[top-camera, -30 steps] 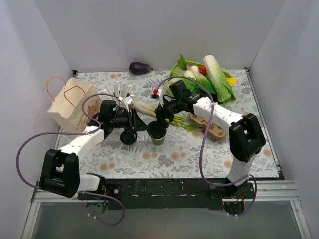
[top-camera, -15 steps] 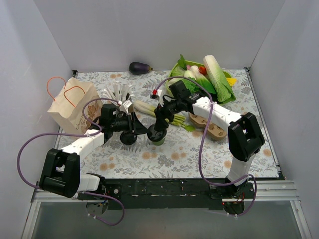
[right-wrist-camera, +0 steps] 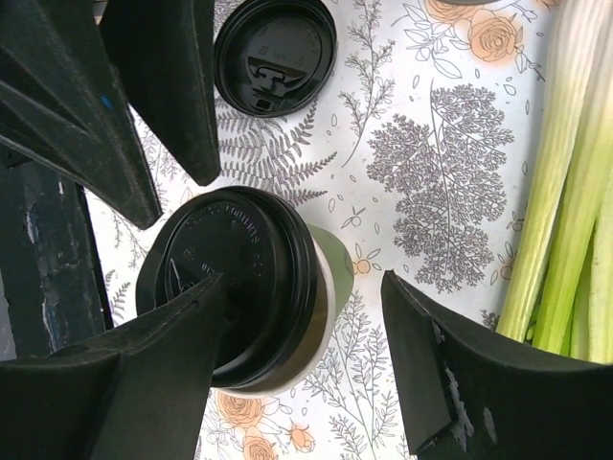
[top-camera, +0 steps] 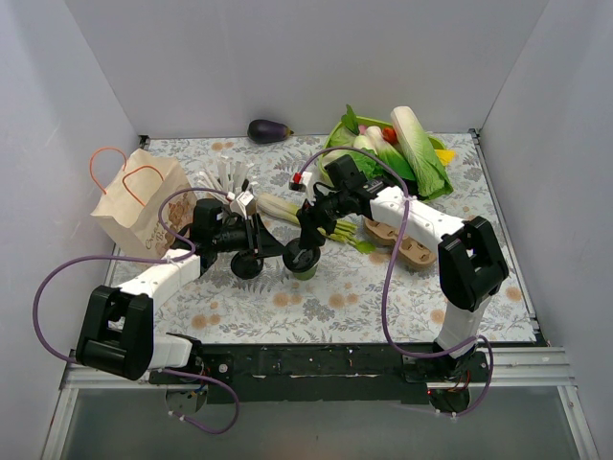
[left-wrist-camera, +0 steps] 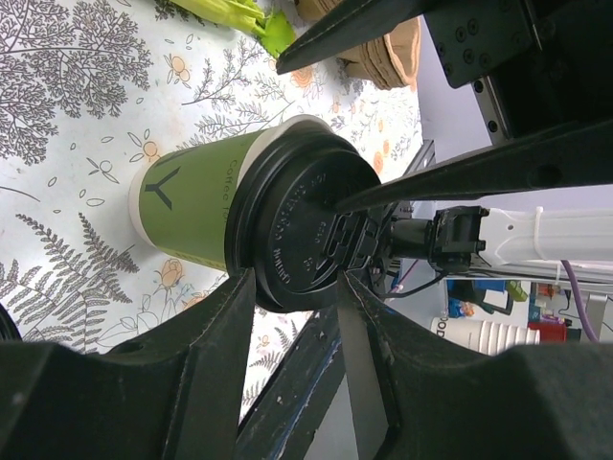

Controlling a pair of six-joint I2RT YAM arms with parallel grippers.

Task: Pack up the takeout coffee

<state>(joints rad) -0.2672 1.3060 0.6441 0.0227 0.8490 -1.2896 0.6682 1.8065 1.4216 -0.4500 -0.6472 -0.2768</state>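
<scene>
The green takeout coffee cup [top-camera: 305, 269] stands upright on the floral tabletop with a black lid [top-camera: 303, 256] on top. It also shows in the left wrist view [left-wrist-camera: 187, 206] and the right wrist view [right-wrist-camera: 337, 261]. My right gripper [top-camera: 308, 240] is open above it: one finger presses on the lid [right-wrist-camera: 235, 278], the other hangs free beside the cup. My left gripper [top-camera: 271, 247] is open just left of the cup, its fingertips [left-wrist-camera: 230, 297] either side of the lid's edge [left-wrist-camera: 297, 225].
A second black lid [top-camera: 247, 265] lies left of the cup, under my left arm. A brown paper bag [top-camera: 139, 201] stands at the left. Celery [top-camera: 287, 206], a cardboard cup carrier [top-camera: 400, 241], a pile of vegetables [top-camera: 397, 144] and an eggplant [top-camera: 269, 129] lie behind.
My left gripper has stayed at the cup's lid. My right gripper has sunk slightly onto the lid. The cup has stayed in place.
</scene>
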